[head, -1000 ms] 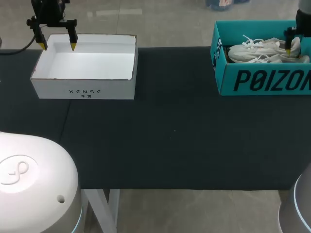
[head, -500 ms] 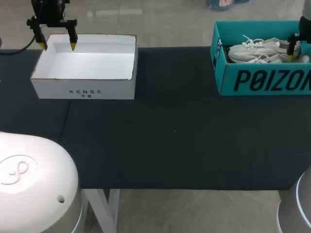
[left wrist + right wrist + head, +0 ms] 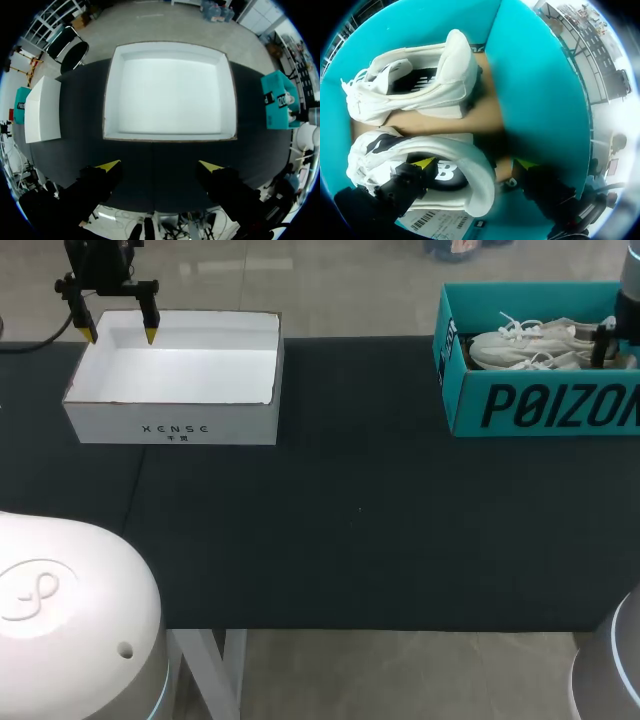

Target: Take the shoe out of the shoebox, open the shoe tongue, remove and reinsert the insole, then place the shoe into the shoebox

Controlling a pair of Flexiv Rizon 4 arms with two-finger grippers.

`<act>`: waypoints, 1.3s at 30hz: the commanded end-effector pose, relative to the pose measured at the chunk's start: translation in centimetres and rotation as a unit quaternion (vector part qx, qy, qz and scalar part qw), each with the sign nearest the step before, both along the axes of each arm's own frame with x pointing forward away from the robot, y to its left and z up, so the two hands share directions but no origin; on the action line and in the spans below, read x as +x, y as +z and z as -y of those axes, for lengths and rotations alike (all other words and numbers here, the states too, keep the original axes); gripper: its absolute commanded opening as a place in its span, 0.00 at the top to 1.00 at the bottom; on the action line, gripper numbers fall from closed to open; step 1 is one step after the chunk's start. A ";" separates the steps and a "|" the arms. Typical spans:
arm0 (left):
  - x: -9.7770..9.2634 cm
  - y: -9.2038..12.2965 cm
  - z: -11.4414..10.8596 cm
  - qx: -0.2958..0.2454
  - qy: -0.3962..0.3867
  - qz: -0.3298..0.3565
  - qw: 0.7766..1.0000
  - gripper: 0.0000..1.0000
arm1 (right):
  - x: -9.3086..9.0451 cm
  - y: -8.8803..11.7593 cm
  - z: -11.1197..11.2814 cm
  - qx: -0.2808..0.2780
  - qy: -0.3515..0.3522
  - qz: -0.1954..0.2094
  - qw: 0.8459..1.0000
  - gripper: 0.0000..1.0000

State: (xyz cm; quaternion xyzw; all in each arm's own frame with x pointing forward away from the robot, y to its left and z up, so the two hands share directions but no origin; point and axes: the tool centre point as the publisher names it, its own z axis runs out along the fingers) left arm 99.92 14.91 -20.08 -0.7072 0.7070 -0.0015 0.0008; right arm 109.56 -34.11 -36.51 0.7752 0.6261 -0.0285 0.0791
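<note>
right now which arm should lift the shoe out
Right: the right gripper sits in the teal shoebox, open astride a shoe at its heel. The left gripper hangs by the white box.

Even overhead light fills the scene. The white box point(image 3: 175, 375), upper left in the head view, glares inside, almost washed out. The dark surface point(image 3: 350, 510) stays dull and matte. In the right wrist view, shadow darkens the shoebox point(image 3: 530, 75) floor by the shoes' point(image 3: 445, 85) heels.

the teal shoebox point(image 3: 540, 405) runs off the head view's edge; its wall hides part of the shoes point(image 3: 525, 345).
</note>
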 end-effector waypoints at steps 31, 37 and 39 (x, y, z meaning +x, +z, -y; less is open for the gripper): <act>0.0 0.0 0.0 0.000 0.000 0.000 1.000 0.00 | -0.5 4.8 2.4 -0.046 -0.045 0.045 0.997 1.00; 0.0 0.0 0.0 0.000 0.000 0.000 1.000 0.00 | -1.3 9.2 1.8 -0.035 -0.055 0.065 0.996 1.00; 0.0 0.0 0.0 0.000 0.000 0.000 1.000 0.00 | -1.6 10.7 1.4 -0.039 -0.056 0.071 0.995 1.00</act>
